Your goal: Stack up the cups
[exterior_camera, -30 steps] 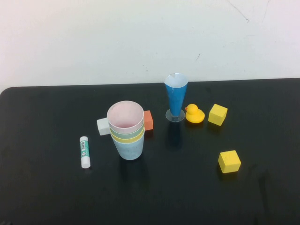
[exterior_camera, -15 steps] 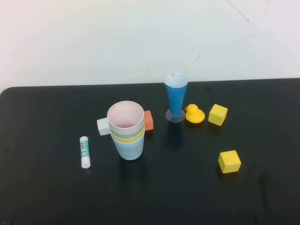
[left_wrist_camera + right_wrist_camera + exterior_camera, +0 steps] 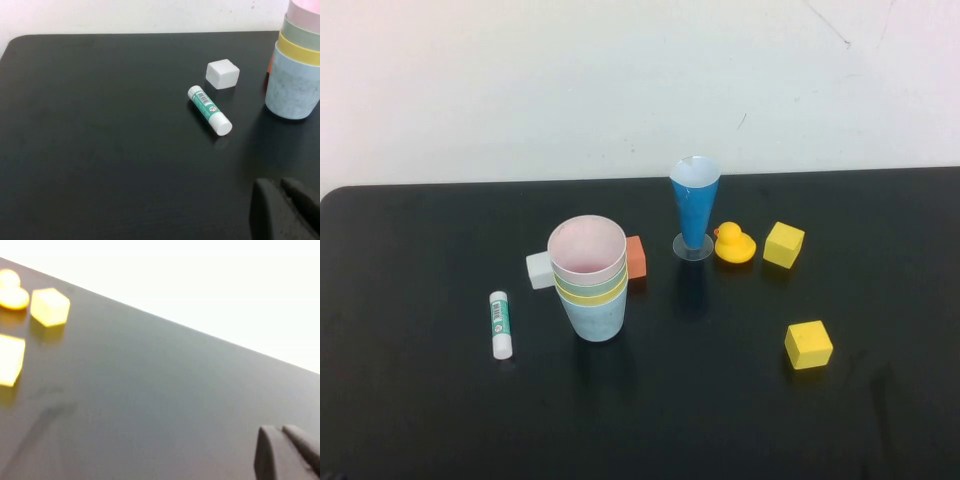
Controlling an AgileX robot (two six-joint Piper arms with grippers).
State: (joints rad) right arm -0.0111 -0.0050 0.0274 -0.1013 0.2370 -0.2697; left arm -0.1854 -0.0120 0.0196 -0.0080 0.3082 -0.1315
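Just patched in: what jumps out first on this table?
The four nested cups, pink on top and light blue at the bottom, stand centre-left. The tall blue cone glass rises behind, beside a rubber duck. The left gripper and right gripper are at the near edge, holding nothing.

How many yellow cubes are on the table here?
2. One yellow cube sits beside the rubber duck, on its right; the other yellow cube lies nearer the robot on the right. Left gripper is parked and right gripper is moving, both holding nothing.
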